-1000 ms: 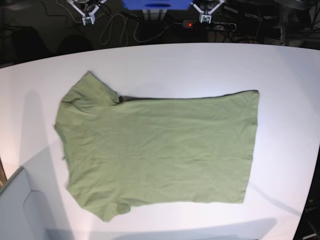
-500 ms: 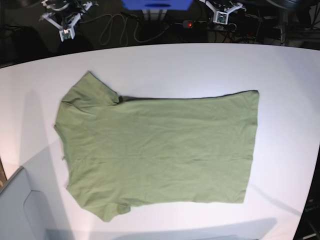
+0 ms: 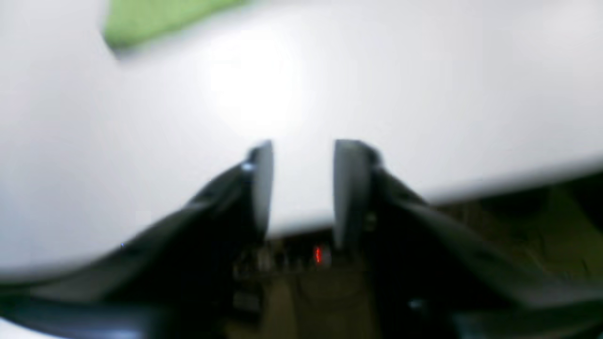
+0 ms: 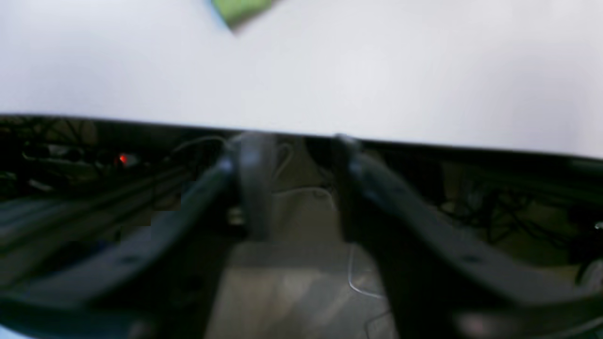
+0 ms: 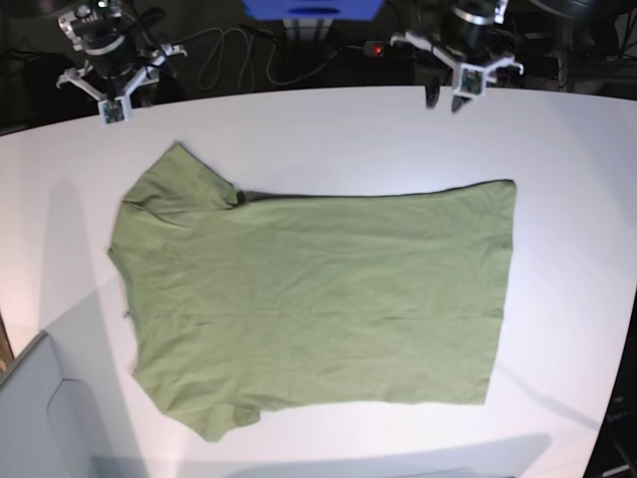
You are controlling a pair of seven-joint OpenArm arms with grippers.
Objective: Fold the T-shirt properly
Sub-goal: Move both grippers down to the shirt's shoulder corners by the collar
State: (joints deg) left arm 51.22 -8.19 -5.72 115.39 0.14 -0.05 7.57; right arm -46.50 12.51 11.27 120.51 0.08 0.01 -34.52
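Shirt flat, both arms at the far edge

T-shirt point(image 5: 314, 299) lies mid-table; I'd pinch this limp, light cloth at hem corners. Left gripper point(image 3: 301, 188) and right gripper point(image 4: 294, 183) parted, empty.

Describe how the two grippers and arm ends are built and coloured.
The left gripper and right gripper have white bracket-like frames, each with a small square wrist camera. The arm ends above them are dark. In the wrist views, the fingers look dark, flat and tapered.

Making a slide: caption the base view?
Green T-shirt lies flat on a white table; both arms hover at the far edge.
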